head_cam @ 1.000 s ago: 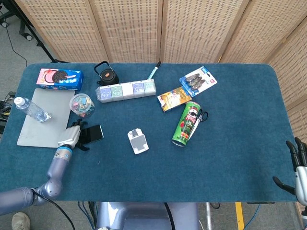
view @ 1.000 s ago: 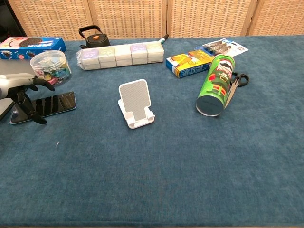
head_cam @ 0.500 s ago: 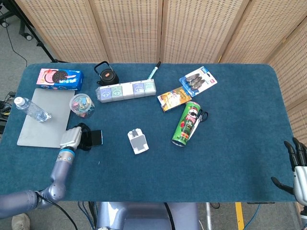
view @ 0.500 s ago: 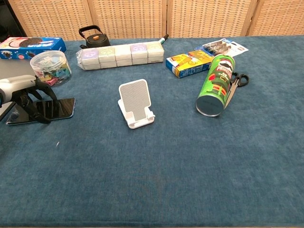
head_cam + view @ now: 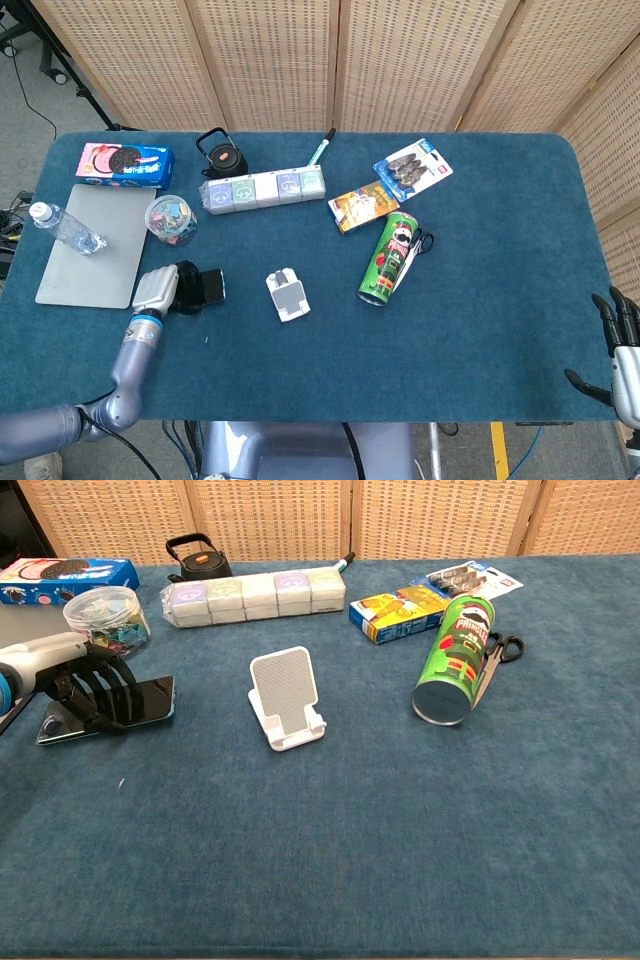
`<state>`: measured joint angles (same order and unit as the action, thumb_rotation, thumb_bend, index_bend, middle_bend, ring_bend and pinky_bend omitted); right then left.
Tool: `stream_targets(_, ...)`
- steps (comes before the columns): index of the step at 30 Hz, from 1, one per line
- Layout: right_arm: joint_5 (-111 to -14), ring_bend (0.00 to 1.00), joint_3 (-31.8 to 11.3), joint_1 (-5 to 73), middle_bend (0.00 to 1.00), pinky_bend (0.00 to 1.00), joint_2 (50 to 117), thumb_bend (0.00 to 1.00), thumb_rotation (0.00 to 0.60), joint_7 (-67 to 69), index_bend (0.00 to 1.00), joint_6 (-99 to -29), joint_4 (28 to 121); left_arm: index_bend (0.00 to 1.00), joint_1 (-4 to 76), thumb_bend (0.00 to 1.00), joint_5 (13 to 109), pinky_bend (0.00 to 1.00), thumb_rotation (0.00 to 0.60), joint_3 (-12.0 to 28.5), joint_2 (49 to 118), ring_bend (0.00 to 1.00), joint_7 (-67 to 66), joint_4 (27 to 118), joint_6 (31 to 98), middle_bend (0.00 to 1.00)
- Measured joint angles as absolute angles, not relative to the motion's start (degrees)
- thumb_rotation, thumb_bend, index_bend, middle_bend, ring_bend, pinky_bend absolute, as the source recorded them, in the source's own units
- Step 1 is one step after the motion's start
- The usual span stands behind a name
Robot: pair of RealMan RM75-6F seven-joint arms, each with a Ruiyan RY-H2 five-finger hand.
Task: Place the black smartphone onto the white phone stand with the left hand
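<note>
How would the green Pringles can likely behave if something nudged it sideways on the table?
The Pringles can lies on its side, so it would probably roll. The scissors alongside might check it. The blue cloth looks soft, likely slowing it.

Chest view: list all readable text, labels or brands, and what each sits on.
"Pringles", on the green can lying on its side.
"OREO", on the blue cookie box; small but recognisable.
Yellow and blue box: print too small to read.
Blister pack: text blurred.
Row of tea packets: labels illegible.
Black smartphone and white phone stand: no text visible.
</note>
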<state>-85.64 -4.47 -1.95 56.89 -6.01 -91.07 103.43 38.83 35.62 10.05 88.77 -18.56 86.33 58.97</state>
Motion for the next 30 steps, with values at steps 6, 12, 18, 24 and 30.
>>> stream_targets(6, -85.68, 0.00, -4.46, -2.01, 0.00, 0.00, 56.75, 0.00, 0.600, -5.75, 0.00, -91.21, 103.50, 0.62, 38.11, 0.39, 39.34, 0.53, 0.600, 10.29, 87.61, 0.39, -18.27, 89.59, 60.52, 0.42)
stream_targets(12, -85.70, 0.00, -4.43, -2.12, 0.00, 0.00, 56.47, 0.00, 0.600, -5.06, 0.00, -91.33, 103.44, 0.63, 37.79, 0.38, 44.53, 0.53, 0.600, 10.01, 87.16, 0.39, -18.92, 90.57, 63.32, 0.43)
stream_targets(18, -85.97, 0.00, -4.29, -2.13, 0.00, 0.00, 56.30, 0.00, 0.600, -4.72, 0.00, -91.32, 103.54, 0.63, 37.46, 0.37, 58.14, 0.53, 0.600, 8.99, 87.21, 0.39, -19.37, 89.04, 70.11, 0.43)
stream_targets(24, -86.10, 0.00, -4.28, -2.18, 0.00, 0.00, 56.12, 0.00, 0.600, -4.41, 0.00, -91.47, 103.78, 0.64, 38.87, 0.34, 77.21, 0.53, 0.600, 6.99, 85.80, 0.39, -21.08, 85.42, 75.72, 0.43)
stream_targets(30, -86.31, 0.00, -4.23, -2.23, 0.00, 0.00, 56.03, 0.00, 0.600, -4.39, 0.00, -91.63, 104.02, 0.64, 43.06, 0.31, 91.10, 0.53, 0.600, 4.85, 82.62, 0.39, -28.41, 83.54, 76.01, 0.43)
